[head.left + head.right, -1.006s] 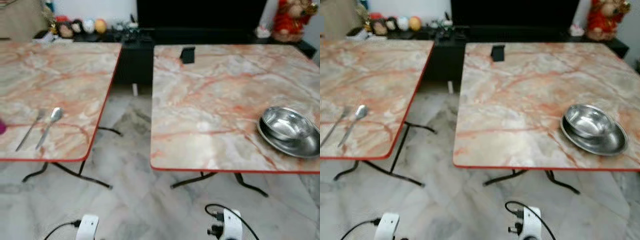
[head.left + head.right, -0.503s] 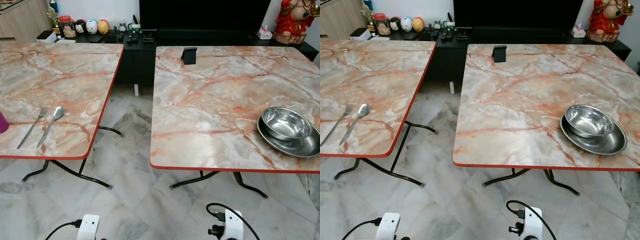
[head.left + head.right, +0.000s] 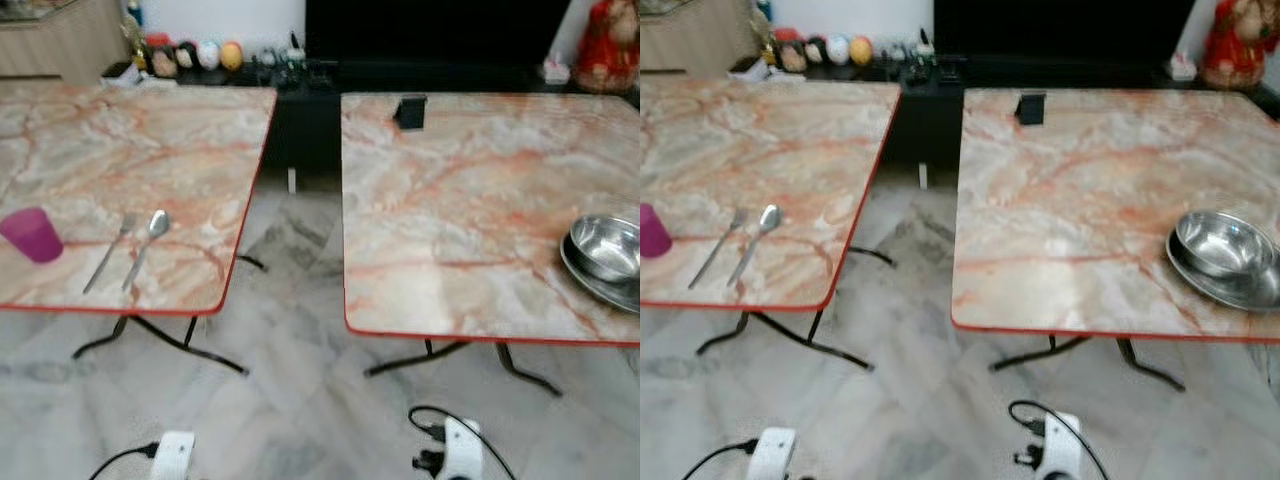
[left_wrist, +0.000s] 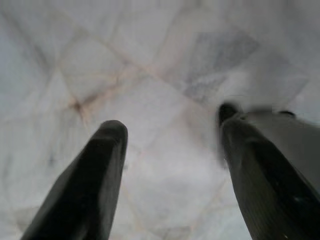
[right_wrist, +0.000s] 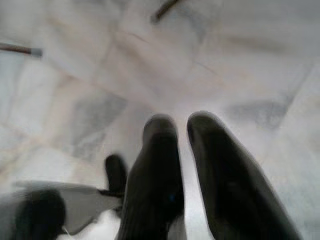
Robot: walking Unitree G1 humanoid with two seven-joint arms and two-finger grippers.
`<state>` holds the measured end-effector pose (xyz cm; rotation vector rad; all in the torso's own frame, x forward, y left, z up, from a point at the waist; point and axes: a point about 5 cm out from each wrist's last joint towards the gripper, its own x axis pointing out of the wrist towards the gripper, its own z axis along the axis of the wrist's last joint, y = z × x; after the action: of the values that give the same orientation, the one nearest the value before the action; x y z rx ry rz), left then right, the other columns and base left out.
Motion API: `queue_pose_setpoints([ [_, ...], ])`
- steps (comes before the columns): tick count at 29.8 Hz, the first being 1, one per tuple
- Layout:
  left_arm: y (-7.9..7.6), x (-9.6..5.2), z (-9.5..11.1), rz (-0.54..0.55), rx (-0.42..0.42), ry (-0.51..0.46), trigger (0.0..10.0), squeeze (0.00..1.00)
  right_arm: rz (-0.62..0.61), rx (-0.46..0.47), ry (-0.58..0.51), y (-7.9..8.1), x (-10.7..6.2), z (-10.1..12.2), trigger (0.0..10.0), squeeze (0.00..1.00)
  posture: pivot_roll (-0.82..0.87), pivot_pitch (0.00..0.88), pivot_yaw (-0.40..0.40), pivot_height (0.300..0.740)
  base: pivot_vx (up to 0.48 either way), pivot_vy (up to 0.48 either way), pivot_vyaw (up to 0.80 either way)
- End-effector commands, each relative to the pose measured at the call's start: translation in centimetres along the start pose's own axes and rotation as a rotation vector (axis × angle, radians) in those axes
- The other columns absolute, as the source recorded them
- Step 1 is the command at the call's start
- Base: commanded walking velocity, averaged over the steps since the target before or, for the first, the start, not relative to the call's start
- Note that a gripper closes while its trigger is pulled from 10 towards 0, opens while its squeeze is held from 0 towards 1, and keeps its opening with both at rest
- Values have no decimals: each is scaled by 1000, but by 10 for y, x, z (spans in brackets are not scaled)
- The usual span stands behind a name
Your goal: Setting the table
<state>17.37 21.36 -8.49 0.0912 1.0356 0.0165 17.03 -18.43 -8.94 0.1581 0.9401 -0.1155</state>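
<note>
A fork (image 3: pixel 108 255) and a spoon (image 3: pixel 145 248) lie side by side near the front edge of the left marble table (image 3: pixel 150 140), with a pink cup (image 3: pixel 35 235) to their left. On the right marble table (image 3: pixel 470 190), a steel bowl (image 3: pixel 608 247) sits in a steel plate (image 3: pixel 590 278) at the right edge. Both arms hang low over the floor. My left gripper (image 4: pixel 170 125) is open with nothing between its fingers. My right gripper (image 5: pixel 182 122) is shut and holds nothing.
A gap of marble floor (image 3: pixel 290 300) runs between the two tables, whose black legs spread out below. A small black object (image 3: pixel 409 110) stands at the back of the right table. Behind are a dark cabinet with ornaments (image 3: pixel 200 55) and a red figure (image 3: pixel 605 45).
The view has swung to the left and gone blurry, which has brought the pink cup into the picture and pushed the bowl toward the right edge. Nothing on the tables has moved.
</note>
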Motion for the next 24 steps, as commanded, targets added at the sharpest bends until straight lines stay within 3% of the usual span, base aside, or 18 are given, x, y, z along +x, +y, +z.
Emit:
queue_pose_setpoints([
  [1, 6, 0, 3, 14, 14, 1, 10000, 0, 9, 2, -9, 5, 1, 3, 10000, 0, 3, 0, 3, 740, 0, 360, 0],
  [24, 5, 0, 4, 14, 8, -4, 10000, 0, 4, -21, 18, 3, 0, -5, 10000, 0, 6, 0, 1, 740, 0, 330, 0],
])
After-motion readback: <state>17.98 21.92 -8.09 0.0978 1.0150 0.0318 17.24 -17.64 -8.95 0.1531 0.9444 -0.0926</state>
